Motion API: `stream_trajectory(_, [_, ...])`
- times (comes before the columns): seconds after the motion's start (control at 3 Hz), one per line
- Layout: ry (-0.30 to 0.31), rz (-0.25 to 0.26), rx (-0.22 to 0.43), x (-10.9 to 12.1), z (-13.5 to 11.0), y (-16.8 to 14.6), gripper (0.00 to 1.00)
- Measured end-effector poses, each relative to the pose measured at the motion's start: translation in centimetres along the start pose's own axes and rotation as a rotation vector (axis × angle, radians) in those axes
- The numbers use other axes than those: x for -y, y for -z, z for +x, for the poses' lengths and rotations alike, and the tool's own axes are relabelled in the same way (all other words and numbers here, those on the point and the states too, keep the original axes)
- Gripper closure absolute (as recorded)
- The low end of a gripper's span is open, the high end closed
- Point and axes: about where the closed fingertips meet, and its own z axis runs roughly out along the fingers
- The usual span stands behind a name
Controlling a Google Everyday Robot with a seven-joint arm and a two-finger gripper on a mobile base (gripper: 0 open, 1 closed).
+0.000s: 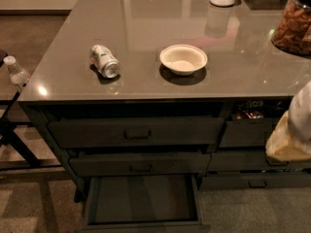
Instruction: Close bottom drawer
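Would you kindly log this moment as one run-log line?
bottom drawer: pulled out, not closed | gripper: far right, before the right-hand drawers, apart from bottom drawer

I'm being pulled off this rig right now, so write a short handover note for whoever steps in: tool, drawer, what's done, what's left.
The tool is at the right edge of the view, in front of the narrower right-hand drawers, well clear of the job.
The bottom drawer is pulled far out at lower left, with a dark, bare inside.
Done: nothing yet; it is fully open.
Left: likely bring the tool down and left to the drawer's front, then push it in flush.
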Motion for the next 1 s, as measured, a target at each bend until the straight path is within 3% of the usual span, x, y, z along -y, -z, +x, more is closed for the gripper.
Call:
stream_trajectory(0.67, [-0.004, -0.030, -0.019, -0.9, 0.7, -1.3, 1.00])
stream_trajectory(1.0, [-0.039, -0.084, -0.019, -2.9, 1.8, -4.9, 1.00])
